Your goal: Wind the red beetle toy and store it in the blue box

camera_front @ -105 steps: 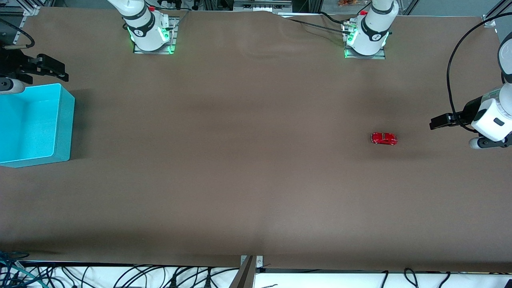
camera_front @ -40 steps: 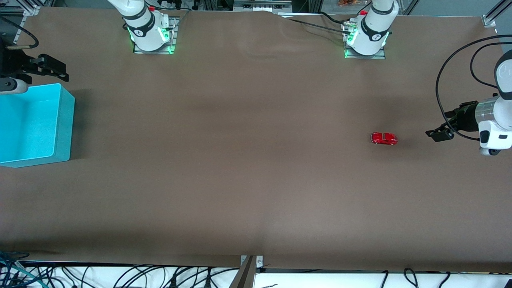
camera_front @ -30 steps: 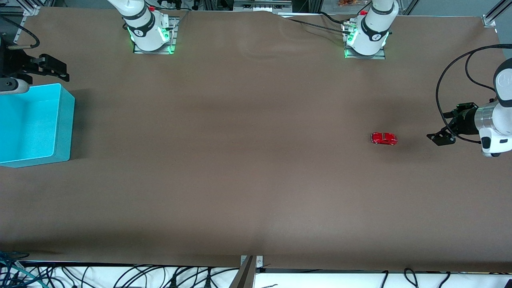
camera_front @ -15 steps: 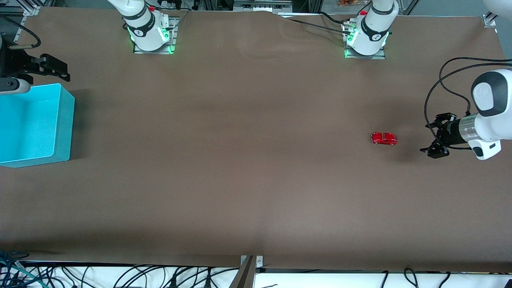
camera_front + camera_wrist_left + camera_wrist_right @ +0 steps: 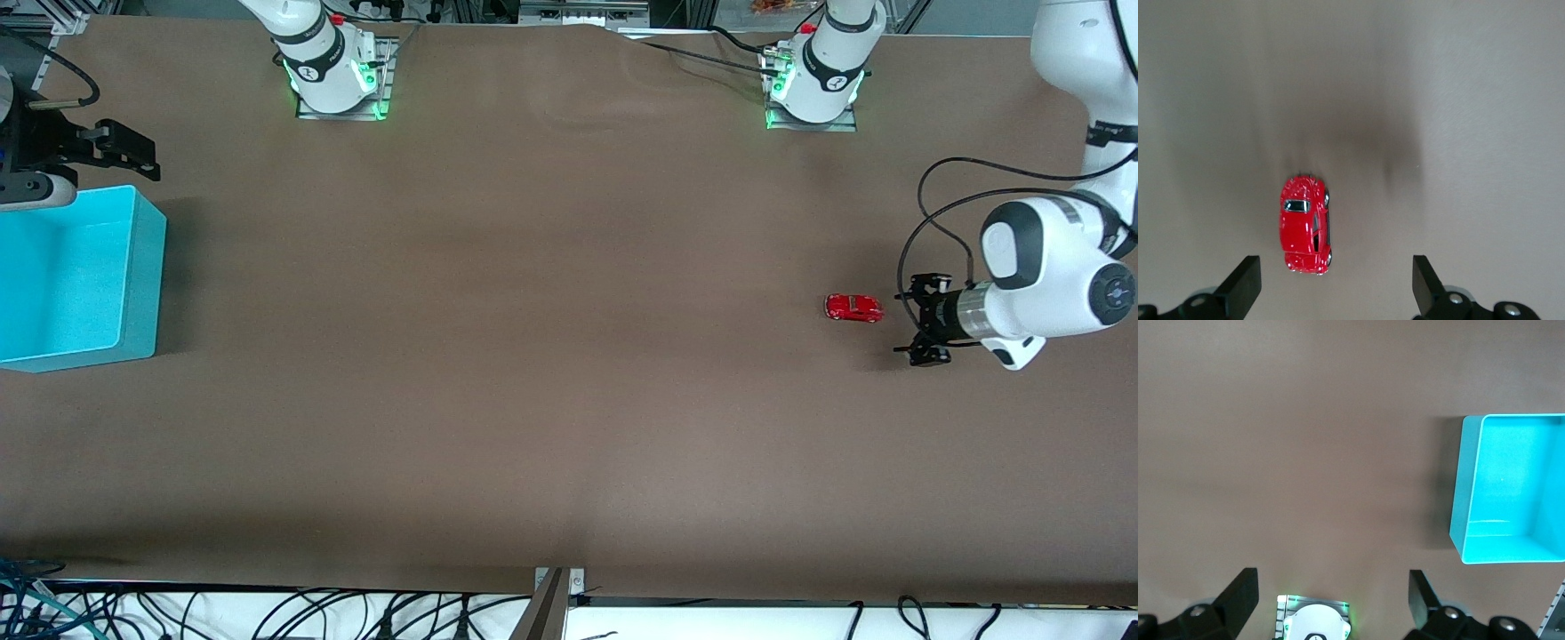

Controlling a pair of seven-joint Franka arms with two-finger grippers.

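The brown surface (image 5: pixel 569 356) carries the blue box (image 5: pixel 133 276) at the right arm's end and, well apart from it toward the left arm's end, the red beetle toy (image 5: pixel 854 308), standing on its wheels and untouched. What has changed over the last few seconds is the left arm: it has swung in from the surface's edge and turned its wrist, bringing the left claw (image 5: pixel 925 331) from well clear of the toy to just beside it, low over the surface on the side away from the box. The toy and the box have not moved. This suggests the approach phase of the task is nearly over, with grasping and winding not yet begun. In the left wrist view the toy (image 5: pixel 1305 233) lies ahead of the spread fingers (image 5: pixel 1243 285), nearer one finger than the other, so a small sideways correction is probably needed before closing. The right claw (image 5: pixel 133 160), also spread and empty, waits over the surface beside the box's wall farthest from the front camera, its wrist camera looking down on the empty box (image 5: pixel 1511 487).
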